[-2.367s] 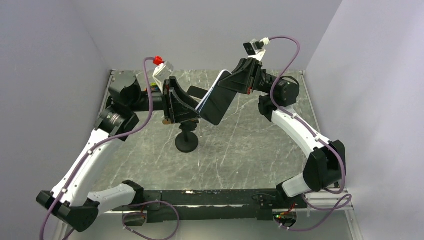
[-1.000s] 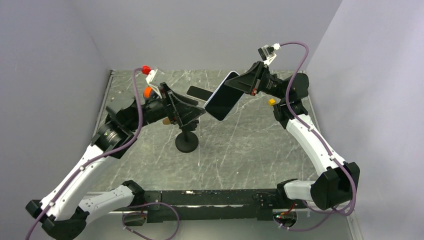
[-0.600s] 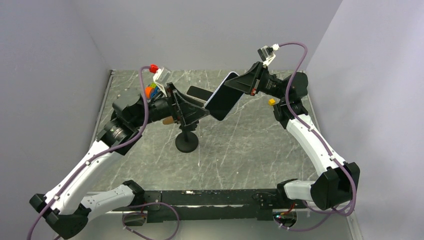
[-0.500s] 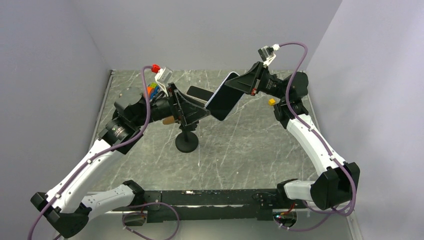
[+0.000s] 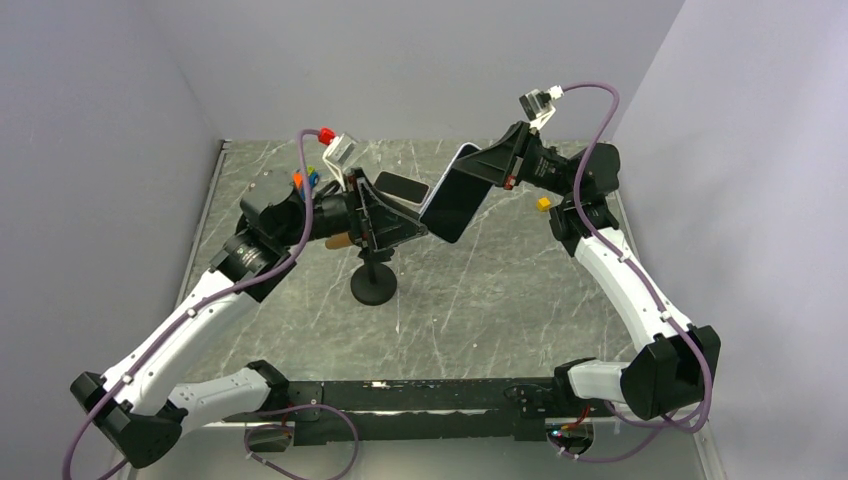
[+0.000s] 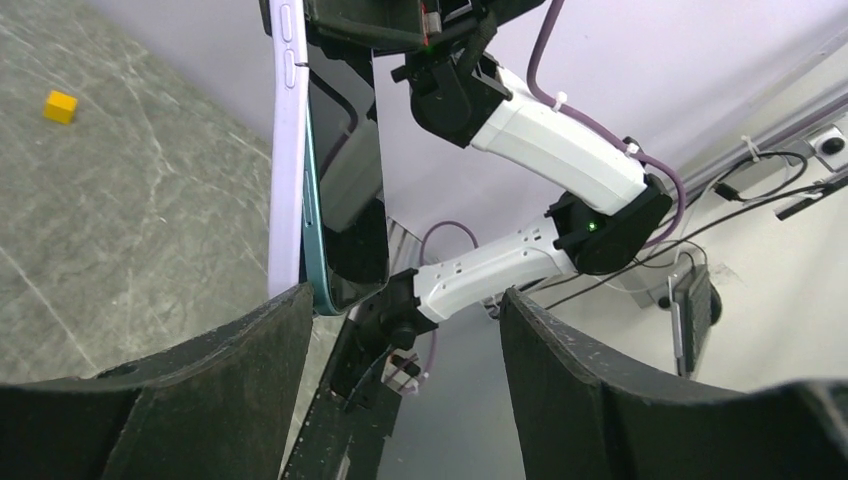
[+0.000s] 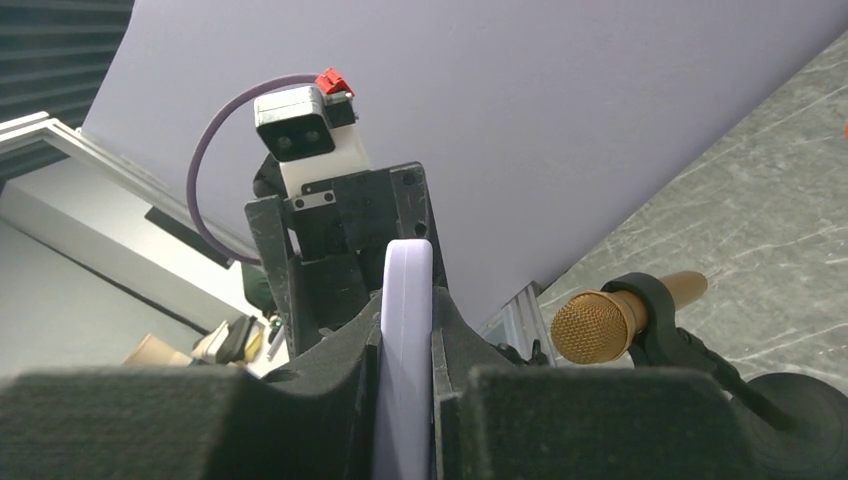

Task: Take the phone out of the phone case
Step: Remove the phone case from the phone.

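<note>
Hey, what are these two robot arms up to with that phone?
The right end effector holds a phone in its lilac case up in the air, clamped on one end of the case. The left end effector is open at the phone's lower corner and is not gripping it. The phone is not yet out of the case.

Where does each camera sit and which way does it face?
Top external: above and behind, looking down on the table; left arm and right arm show.
Left wrist: faces the phone case edge-on; open left gripper shows below.
Right wrist: looks along the phone case toward the left arm; right gripper clamps it.
Shared: both wrists see the phone case.
</note>
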Robot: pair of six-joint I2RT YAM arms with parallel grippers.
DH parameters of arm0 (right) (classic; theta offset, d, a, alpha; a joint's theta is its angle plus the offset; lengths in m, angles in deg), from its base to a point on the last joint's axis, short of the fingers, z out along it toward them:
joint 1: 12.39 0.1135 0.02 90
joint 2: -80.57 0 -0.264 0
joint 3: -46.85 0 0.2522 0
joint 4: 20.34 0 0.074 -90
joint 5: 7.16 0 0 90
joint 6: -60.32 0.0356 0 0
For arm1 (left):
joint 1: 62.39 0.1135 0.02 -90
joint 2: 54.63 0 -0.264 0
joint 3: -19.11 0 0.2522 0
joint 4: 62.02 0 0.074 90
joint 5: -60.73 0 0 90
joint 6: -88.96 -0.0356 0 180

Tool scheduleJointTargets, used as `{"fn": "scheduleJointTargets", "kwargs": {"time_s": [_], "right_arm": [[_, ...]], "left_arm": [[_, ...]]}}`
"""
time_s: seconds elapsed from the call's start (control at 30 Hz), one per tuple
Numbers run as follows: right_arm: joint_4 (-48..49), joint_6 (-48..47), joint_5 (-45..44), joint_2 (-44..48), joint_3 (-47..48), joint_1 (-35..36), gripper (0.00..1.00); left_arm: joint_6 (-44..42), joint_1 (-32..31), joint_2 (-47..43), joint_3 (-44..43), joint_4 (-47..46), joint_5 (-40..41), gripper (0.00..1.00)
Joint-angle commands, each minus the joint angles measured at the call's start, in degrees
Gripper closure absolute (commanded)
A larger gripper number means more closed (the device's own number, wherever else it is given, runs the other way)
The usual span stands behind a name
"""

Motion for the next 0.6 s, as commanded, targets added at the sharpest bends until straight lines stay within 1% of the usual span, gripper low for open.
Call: {"fn": "scheduleJointTargets", "kwargs": {"time_s": [0.0,0.13,0.27,0.33,0.37,0.47,0.57], "right_arm": [[5.14,0.90,-1.90,1.44,2.39,0.47,1.00],[12.54,4.73,-0.88,1.73,0.75,0.47,1.00],[15.24,6.28,-0.70,2.64,0.36,0.47,1.00],[16.33,7.15,-0.83,2.73,0.46,0.37,1.00],[16.57,7.17,-0.87,2.66,0.74,0.45,1.00],[18.61,7.36,-0.63,1.94,0.71,0.70,1.00],[23.40,8.67,0.59,0.57,0.39,1.03,1.00]], "left_arm": [[2.96,-0.63,3.94,-2.91,-3.28,-6.97,0.28],[2.94,-0.57,5.66,-3.57,-3.27,-7.03,0.29],[1.27,-0.56,6.02,-4.12,-0.63,-4.82,0.29],[1.90,-0.59,5.55,-2.89,-1.23,-3.58,0.29],[2.75,-0.59,5.66,-2.50,-3.45,-3.70,0.30],[4.04,-0.65,7.55,-3.40,-5.48,-5.43,0.36],[4.93,-0.66,9.26,-4.00,-7.84,-5.85,0.46]]}}
